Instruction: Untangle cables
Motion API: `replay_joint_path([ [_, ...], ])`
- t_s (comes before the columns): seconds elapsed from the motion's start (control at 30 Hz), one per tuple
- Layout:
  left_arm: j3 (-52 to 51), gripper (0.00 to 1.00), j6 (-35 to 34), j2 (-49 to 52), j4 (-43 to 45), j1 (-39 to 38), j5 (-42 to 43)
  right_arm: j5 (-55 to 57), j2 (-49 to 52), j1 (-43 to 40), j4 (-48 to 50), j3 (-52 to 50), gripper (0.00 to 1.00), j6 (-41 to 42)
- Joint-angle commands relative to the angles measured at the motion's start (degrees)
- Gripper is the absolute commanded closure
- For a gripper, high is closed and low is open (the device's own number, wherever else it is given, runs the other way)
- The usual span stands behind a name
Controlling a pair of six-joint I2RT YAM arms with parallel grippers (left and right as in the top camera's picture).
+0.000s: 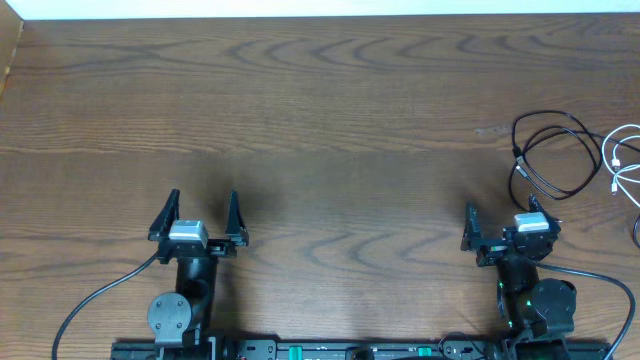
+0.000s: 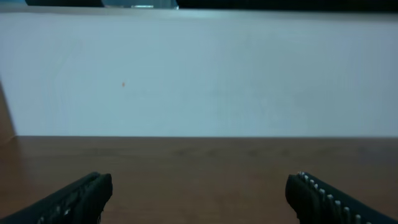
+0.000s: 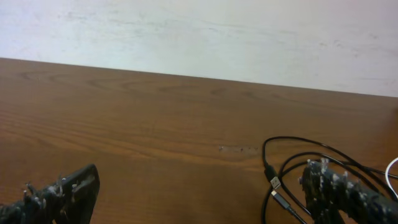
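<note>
The black cable (image 1: 548,114) lies in loose loops at the table's right side, and the white cable (image 1: 611,150) curls beside it at the right edge. In the right wrist view the black cable (image 3: 292,137) loops past the right fingertip, its two plug ends (image 3: 274,182) resting on the wood. A sliver of the white cable (image 3: 393,165) shows at the frame edge. My right gripper (image 1: 502,210) (image 3: 200,180) is open just in front of the black loops and holds nothing. My left gripper (image 1: 202,198) (image 2: 199,186) is open over bare wood, far left of the cables.
The brown wooden table (image 1: 320,120) runs back to a white wall (image 2: 199,74). Thick black arm cables (image 1: 95,300) trail by both arm bases at the front edge.
</note>
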Motion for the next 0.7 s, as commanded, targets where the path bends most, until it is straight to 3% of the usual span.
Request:
replay_joint_path([
  [0.0,-0.13,0.06,4.85,-0.52,-2.78,1.07,0.31,-0.39,-0.37,-0.17,-0.28,-0.04,0.01,0.57],
  [0.27,-0.13,0.06,4.83,-0.52,-15.65,1.4,0.33,-0.39,-0.37,-0.17,-0.28,-0.04,0.01,0.57],
  [0.67,-0.13,0.06,5.05,-0.52,-15.61,1.4,0.26,-0.39,-0.37,-0.17,-0.26,-0.04,0.01,0.57],
])
